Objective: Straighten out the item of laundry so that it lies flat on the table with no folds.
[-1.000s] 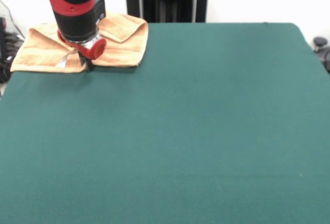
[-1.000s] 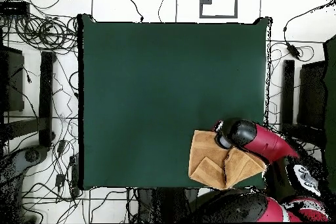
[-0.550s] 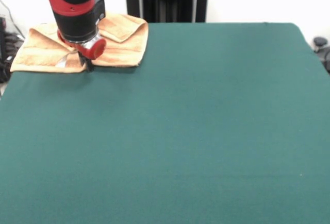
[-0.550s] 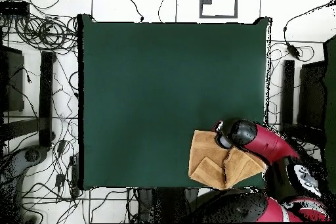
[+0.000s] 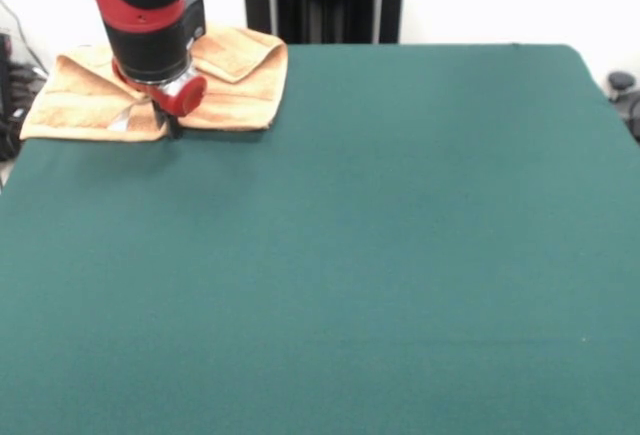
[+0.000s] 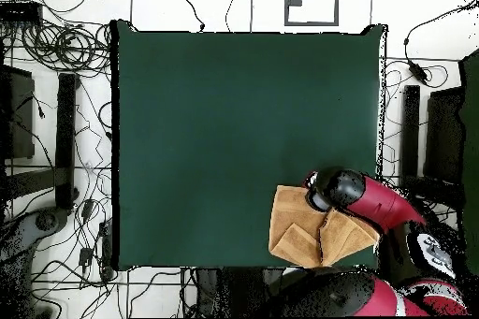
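Front view: white-labelled folded towel (image 5: 235,85) under gripper (image 5: 172,125), table (image 5: 380,255) corner.

Orange-tan towel (image 5: 235,80) with paler band stripes; dark green table (image 5: 380,255); red-and-black arm (image 5: 150,15).

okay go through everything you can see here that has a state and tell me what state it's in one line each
towel: folded over itself, flaps overlapping, lying at a table corner, not flat.
gripper: low at the towel's edge; open or shut cannot be told.
table: bears the towel at one corner.
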You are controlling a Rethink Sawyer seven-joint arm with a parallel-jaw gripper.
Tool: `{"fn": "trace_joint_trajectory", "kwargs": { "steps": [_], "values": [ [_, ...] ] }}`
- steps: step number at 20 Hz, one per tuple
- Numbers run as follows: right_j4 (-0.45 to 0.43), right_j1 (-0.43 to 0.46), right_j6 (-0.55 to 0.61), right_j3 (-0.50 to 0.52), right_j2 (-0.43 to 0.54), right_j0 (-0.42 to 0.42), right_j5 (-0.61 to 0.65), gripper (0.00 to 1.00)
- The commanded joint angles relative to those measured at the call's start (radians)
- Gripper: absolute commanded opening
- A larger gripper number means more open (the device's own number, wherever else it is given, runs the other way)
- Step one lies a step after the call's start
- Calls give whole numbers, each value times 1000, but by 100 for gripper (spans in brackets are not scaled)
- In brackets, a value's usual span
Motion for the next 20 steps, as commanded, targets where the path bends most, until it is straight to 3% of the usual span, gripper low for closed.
{"fn": "trace_joint_trajectory", "kwargs": {
  "steps": [1, 12, 20],
  "values": [
    [68, 139, 164, -96, 67, 70, 84, 0],
    [114, 215, 206, -293, 58, 121, 199, 0],
    [155, 246, 236, -355, 67, 136, 233, 0]
  ]
}}
